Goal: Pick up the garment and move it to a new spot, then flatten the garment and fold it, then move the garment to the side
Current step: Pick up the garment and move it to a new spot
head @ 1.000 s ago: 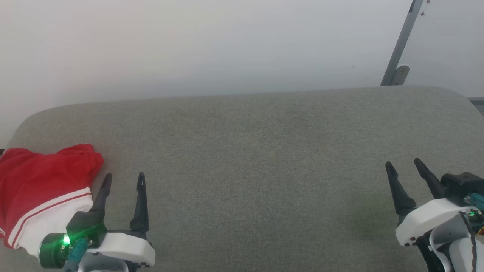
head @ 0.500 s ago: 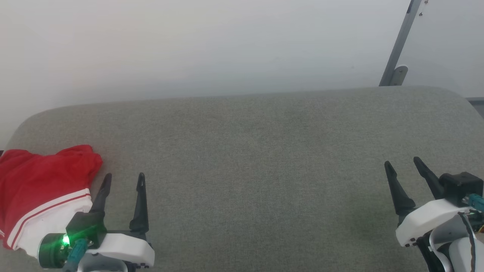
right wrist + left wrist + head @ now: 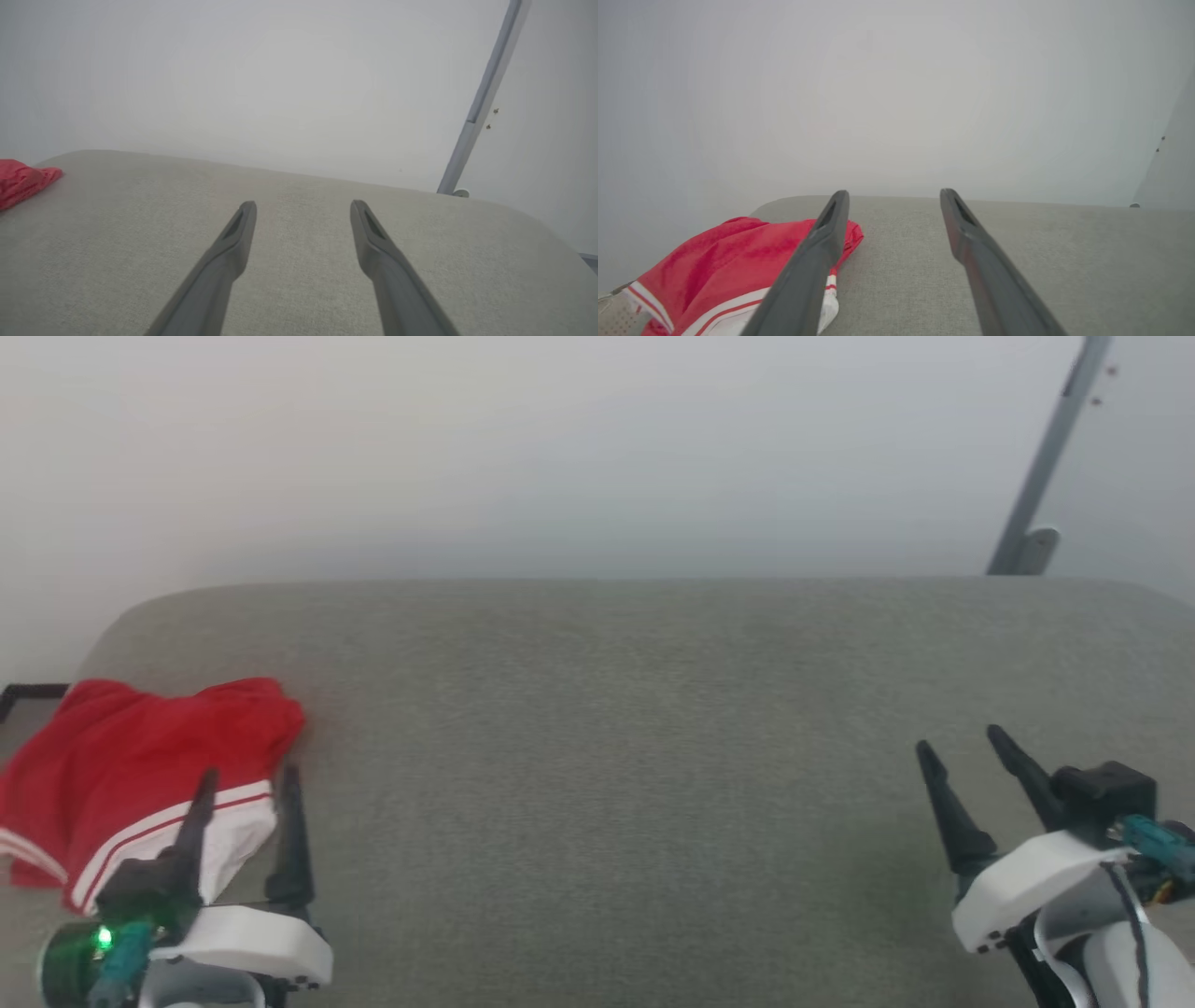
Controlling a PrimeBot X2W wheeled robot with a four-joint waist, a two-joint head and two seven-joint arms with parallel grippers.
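While the garment (image 3: 140, 756) lies bunched at lower left, left gripper (image 3: 249, 772) and right gripper (image 3: 959, 738) (both empty) hold fingers spread.

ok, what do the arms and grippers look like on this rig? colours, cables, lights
Both the left gripper and right gripper have two long dark tapering fingers, slotted near the tip, on a white moulded shell. Left wrist: dark cylinder with a green light, teal plug. Right wrist: black block, teal plug, black cable down the white forearm.
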